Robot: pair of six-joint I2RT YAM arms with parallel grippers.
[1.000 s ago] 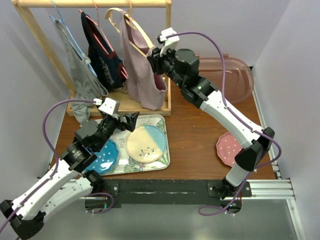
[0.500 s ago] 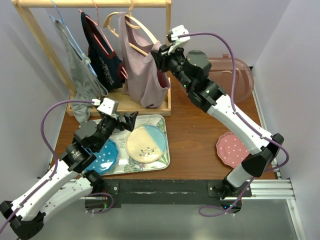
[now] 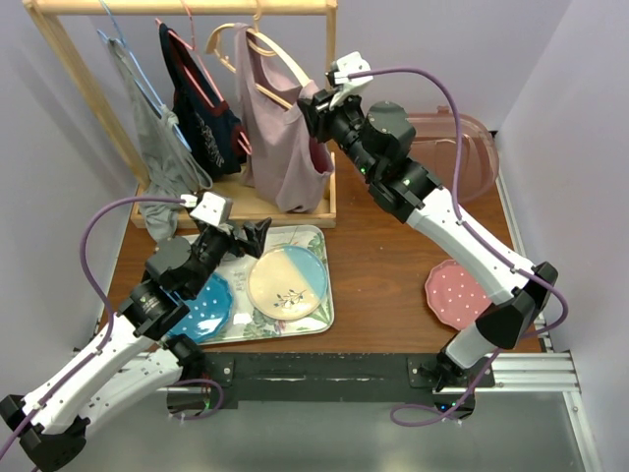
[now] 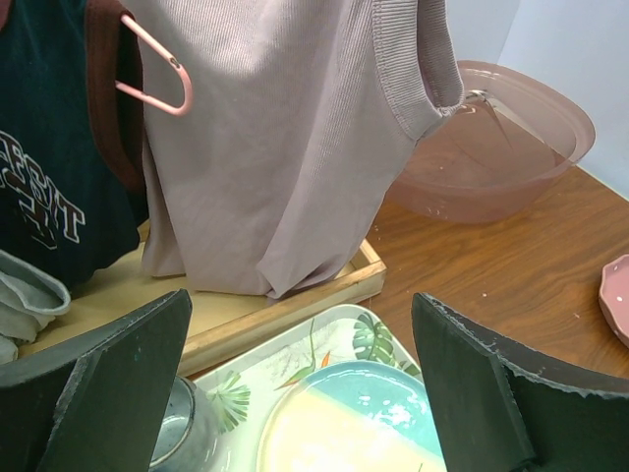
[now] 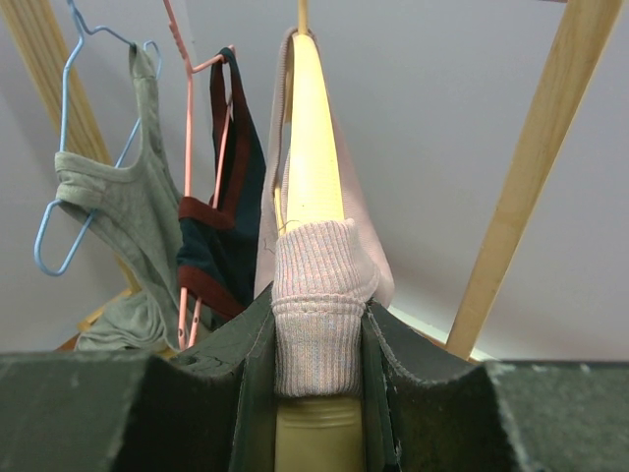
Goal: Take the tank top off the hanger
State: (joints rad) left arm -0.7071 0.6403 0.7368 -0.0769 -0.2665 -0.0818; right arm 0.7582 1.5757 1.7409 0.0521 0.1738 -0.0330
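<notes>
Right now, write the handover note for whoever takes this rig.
Left tool: open, empty, over the tray, facing the rack.
Right tool: shut on the pink tank top, at the shoulder strap where it wraps one end of the wooden hanger.
The top hangs on the hanger, on the rail.
Done: strap gripped.
Left: pull that strap off, free the other, take the top away.
</notes>
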